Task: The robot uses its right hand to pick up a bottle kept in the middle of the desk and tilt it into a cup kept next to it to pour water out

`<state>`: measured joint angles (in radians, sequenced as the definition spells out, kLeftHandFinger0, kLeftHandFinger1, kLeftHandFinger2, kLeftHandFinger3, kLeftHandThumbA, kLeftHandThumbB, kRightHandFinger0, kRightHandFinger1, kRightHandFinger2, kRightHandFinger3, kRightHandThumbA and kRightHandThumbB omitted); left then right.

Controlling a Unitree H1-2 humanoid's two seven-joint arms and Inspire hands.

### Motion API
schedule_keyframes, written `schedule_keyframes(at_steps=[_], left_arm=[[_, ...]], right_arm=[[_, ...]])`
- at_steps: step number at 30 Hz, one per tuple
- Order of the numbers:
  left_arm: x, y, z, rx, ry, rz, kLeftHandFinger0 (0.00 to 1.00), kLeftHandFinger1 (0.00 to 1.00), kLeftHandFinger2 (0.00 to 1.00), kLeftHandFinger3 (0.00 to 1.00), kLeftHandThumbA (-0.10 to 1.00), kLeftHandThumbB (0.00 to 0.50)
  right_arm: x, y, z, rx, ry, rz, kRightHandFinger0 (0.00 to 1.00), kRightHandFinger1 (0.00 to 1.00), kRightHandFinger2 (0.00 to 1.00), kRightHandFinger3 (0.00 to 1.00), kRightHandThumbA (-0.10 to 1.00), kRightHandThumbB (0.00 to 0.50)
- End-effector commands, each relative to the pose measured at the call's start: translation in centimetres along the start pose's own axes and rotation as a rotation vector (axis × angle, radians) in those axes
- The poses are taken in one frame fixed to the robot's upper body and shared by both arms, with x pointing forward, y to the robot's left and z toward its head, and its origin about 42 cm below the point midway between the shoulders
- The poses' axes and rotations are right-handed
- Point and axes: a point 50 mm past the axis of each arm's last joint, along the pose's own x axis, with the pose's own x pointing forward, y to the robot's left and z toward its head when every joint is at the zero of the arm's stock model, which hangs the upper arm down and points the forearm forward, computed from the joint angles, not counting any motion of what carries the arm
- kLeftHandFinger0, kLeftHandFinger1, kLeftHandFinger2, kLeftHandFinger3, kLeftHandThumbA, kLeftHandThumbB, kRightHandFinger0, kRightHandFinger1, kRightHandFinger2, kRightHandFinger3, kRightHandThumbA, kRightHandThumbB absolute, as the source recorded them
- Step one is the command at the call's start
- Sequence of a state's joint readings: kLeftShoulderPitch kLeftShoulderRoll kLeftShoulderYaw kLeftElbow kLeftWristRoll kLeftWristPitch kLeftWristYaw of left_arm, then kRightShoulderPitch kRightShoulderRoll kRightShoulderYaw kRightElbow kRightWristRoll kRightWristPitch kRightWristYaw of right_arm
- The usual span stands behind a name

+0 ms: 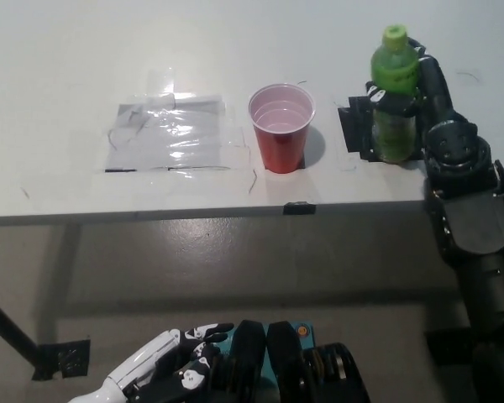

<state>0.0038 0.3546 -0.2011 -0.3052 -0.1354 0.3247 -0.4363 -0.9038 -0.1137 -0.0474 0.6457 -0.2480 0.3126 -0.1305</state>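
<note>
Bottle [394, 92], green, upright over the black patch [358, 128] on the desk [67, 67] right of the red cup [280, 126], grasped by the right hand [422, 88]; left hand [164, 369] rests low, fingers spread.

Lighting is even and fairly bright across the white desk [84, 59], apparently from overhead; the far surface at 12 o'clock is slightly washed out. Specular glare sits on the clear plastic sheet [170, 134] at 10 o'clock, breaking its surface into bright streaks. The red cup [280, 126] casts a soft shadow toward 3 o'clock; the green bottle [394, 88] darkens the black mat beneath it. The floor below the desk edge is dimmer, with a broad diffuse reflection near centre. Focus is moderate throughout; edges are soft and compression grain is visible. The white left hand [155, 374] at 7 o'clock is mildly blurred. Little edge distortion is evident.
</note>
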Motion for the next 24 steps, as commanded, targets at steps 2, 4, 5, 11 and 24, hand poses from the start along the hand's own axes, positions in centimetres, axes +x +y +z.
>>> schedule_keyframes(at_steps=[2, 4, 5, 11, 24], left_arm=[[-0.3, 0.5, 0.6, 0.035, -0.019, -0.031, 1.00, 1.00, 1.00, 1.00, 0.42, 0.500], [-0.3, 0.5, 0.7, 0.039, -0.021, -0.033, 1.00, 1.00, 1.00, 1.00, 0.42, 0.500], [-0.3, 0.5, 0.7, 0.045, -0.022, -0.033, 1.00, 1.00, 1.00, 1.00, 0.43, 0.500], [-0.4, 0.7, 0.7, 0.051, -0.017, -0.037, 1.00, 1.00, 1.00, 1.00, 0.43, 0.500], [-0.3, 0.7, 0.8, 0.055, -0.004, -0.050, 1.00, 1.00, 1.00, 1.00, 0.45, 0.500]], right_arm=[[0.1, -1.8, 3.3, -0.020, -0.294, -0.215, 0.00, 0.00, 0.00, 0.35, -0.10, 0.000], [0.0, -1.8, 3.4, -0.027, -0.308, -0.222, 0.00, 0.00, 0.00, 0.34, -0.10, 0.000], [-0.1, -1.7, 3.5, -0.031, -0.320, -0.223, 0.00, 0.00, 0.00, 0.33, -0.10, 0.000], [-0.5, -1.2, 4.5, -0.156, -0.412, -0.174, 0.00, 0.00, 0.00, 0.34, -0.10, 0.000], [-1.4, 0.0, 7.1, -0.784, -0.760, -0.034, 0.00, 0.09, 0.17, 0.43, -0.10, 0.057]])
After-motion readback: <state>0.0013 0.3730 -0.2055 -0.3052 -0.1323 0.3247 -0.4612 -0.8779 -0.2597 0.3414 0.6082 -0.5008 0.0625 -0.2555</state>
